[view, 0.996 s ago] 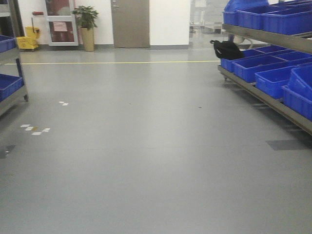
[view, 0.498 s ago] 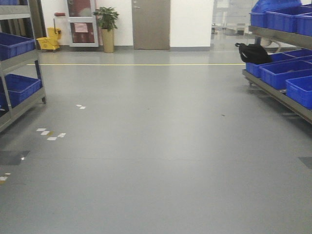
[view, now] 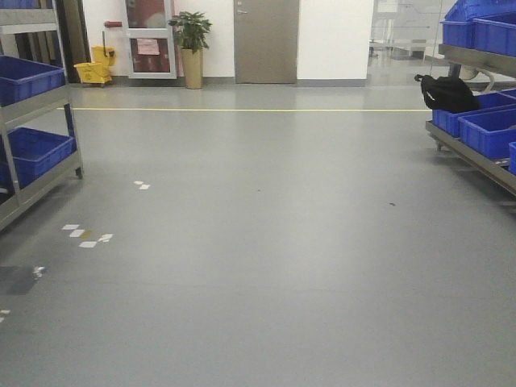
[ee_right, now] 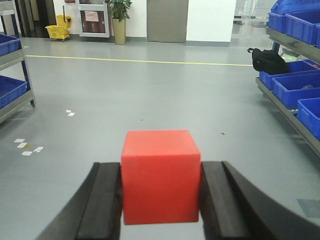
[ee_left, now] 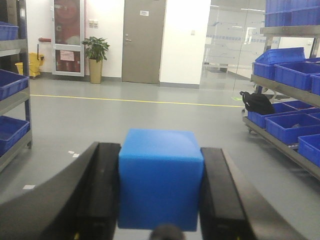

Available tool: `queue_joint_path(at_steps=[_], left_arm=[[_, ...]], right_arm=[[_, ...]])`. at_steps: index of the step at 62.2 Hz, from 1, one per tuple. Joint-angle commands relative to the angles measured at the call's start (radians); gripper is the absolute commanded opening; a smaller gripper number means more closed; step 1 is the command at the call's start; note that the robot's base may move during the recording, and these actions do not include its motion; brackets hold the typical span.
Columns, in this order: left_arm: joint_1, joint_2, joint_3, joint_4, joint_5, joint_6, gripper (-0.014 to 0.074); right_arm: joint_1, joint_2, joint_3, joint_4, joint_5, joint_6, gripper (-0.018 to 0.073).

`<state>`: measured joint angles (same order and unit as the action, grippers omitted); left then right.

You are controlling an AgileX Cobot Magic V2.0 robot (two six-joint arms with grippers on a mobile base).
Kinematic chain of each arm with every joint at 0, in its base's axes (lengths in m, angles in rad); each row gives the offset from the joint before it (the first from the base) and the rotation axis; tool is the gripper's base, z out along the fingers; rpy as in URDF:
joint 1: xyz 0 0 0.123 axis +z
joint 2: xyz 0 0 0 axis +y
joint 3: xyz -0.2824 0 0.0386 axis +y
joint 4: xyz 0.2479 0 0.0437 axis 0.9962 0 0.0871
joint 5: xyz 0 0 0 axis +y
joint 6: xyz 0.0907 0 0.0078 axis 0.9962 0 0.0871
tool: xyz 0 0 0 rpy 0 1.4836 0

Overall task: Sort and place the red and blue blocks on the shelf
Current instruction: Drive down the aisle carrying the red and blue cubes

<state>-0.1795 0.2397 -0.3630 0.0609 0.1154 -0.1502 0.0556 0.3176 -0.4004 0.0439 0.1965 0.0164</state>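
Observation:
A mid-blue block [ee_left: 161,180] fills the bottom of the left wrist view, and my left gripper [ee_left: 161,165] is shut on it, a black finger pressed against each side. In the right wrist view a bright red block [ee_right: 160,176] sits held the same way, my right gripper [ee_right: 160,172] shut on it above the grey floor. A steel shelf [view: 476,157] with blue bins [view: 488,129] runs along the right in the front view, and another shelf [view: 36,173] stands at the left. Neither gripper shows in the front view.
A black backpack [view: 448,93] rests at the far end of the right shelf. At the back wall stand a brown door [view: 266,40], a potted plant [view: 192,48] and a yellow mop bucket [view: 94,68]. White tape marks [view: 87,236] and a yellow line [view: 242,110] lie on the floor.
The front view has swung left: the right shelf has slid toward the right edge and the left shelf has come further into view. The door and plant have shifted right.

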Motion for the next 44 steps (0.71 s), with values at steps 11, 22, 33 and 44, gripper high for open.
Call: queue_joint_path(at_steps=[11, 22, 33, 44], left_arm=[[-0.001, 0.009, -0.029, -0.007, -0.093, -0.002, 0.0281], [-0.001, 0.009, -0.029, -0.007, -0.093, -0.002, 0.0281], [-0.001, 0.009, -0.029, -0.007, -0.093, -0.002, 0.0281], [-0.001, 0.009, -0.029, -0.007, -0.093, -0.002, 0.0281]], right_arm=[[-0.008, 0.009, -0.028, 0.002, -0.094, -0.01, 0.035], [-0.008, 0.009, -0.028, 0.002, -0.093, -0.01, 0.035], [-0.008, 0.009, -0.028, 0.002, -0.093, -0.01, 0.035], [-0.008, 0.009, -0.028, 0.002, -0.093, -0.01, 0.035]])
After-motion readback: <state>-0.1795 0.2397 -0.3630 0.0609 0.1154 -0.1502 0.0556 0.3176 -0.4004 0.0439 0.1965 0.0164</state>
